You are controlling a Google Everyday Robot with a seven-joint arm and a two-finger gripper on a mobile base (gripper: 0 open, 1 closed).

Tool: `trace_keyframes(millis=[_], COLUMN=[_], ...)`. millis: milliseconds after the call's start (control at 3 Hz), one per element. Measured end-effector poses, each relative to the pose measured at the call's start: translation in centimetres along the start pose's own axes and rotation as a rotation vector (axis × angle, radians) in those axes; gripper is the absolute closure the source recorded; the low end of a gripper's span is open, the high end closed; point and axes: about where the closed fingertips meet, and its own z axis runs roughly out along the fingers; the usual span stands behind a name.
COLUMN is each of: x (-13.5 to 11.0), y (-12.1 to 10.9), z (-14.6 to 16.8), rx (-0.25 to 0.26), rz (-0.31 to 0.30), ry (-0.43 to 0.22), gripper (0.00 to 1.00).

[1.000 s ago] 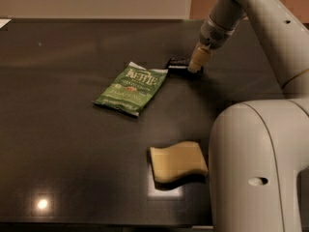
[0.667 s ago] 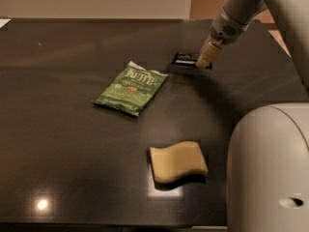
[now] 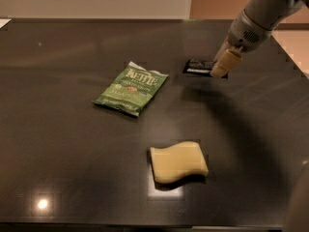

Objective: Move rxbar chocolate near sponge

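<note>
The rxbar chocolate (image 3: 198,65), a small flat black wrapper with white lettering, is at the far right of the dark table, and I cannot tell whether it rests on the surface. My gripper (image 3: 223,66) reaches down from the upper right, and its tan fingers (image 3: 226,61) are closed on the bar's right end. The sponge (image 3: 177,162), a pale yellow block with wavy edges, lies at the near middle of the table, well in front of the bar and the gripper.
A green Kettle chip bag (image 3: 131,88) lies left of the bar at mid-table. The dark table (image 3: 58,144) has its far edge against a pale wall and its right edge near the arm. Part of my white body shows at the lower right corner.
My gripper has moved to the right, and the rxbar chocolate has moved right with it, away from the chip bag. The sponge and the bag have not moved.
</note>
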Motion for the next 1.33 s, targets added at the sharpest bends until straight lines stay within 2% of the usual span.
trace_keyframes(millis=[333,1000,1333], x=[1.4,3.2,3.6], y=[4.3,13.0,15.7], z=[-0.3,1.6,2.2], rx=[-0.010,-0.057,-0.060], rz=[-0.036,-0.147,-0.174], ry=[0.033,0.088,0.094], gripper=[1.00,1.00,0.82])
